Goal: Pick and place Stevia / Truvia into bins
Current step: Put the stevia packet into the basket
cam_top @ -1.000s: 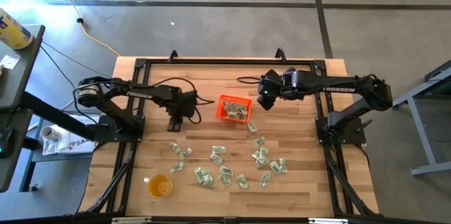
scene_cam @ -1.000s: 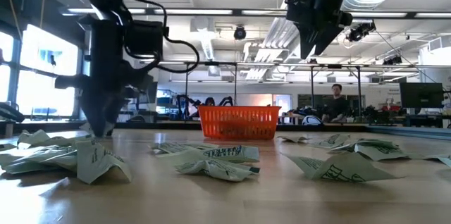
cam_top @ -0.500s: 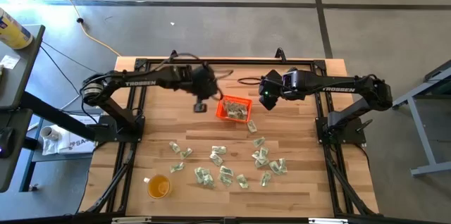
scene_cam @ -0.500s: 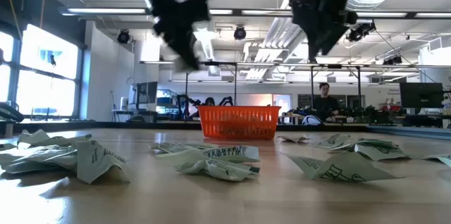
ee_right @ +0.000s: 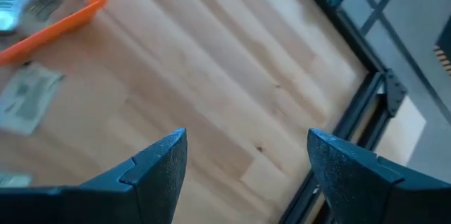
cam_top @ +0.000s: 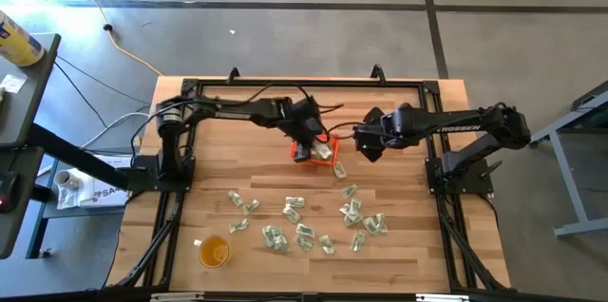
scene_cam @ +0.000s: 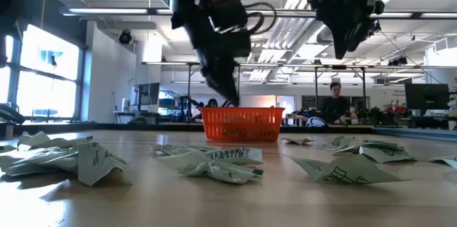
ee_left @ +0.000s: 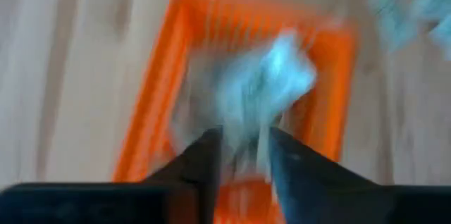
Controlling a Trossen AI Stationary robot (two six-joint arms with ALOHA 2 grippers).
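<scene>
The orange bin (cam_top: 314, 146) stands in the table's far middle with sachets inside; in the low view the bin (scene_cam: 241, 124) shows behind the pile. Many pale green and white Stevia sachets (cam_top: 304, 222) lie loose on the near half of the table. My left gripper (cam_top: 306, 151) hovers over the bin, just above its rim in the low view (scene_cam: 227, 97), fingers nearly together on a pale sachet (ee_left: 243, 146). My right gripper (cam_top: 366, 146) hangs open above bare wood right of the bin, fingers wide apart (ee_right: 246, 168), holding nothing. My left gripper pinches a pale sachet between its two fingers (ee_left: 211, 164), coming from above and pointing down into the bin. The sachet is lifted clear over the bin's floor. Blur hides which part of the sachet the fingers are on.
A translucent yellow-orange cup (cam_top: 214, 251) stands near the table's near left corner. One sachet (cam_top: 340, 170) lies just outside the bin's near right corner. Black frame rails run along the table's edges. A person (scene_cam: 341, 103) is in the room beyond.
My left gripper has risen from the left part of the table, swung toward the far edge and then right, and now hangs over the orange bin. My right gripper has shifted a little toward the near edge, staying open.
</scene>
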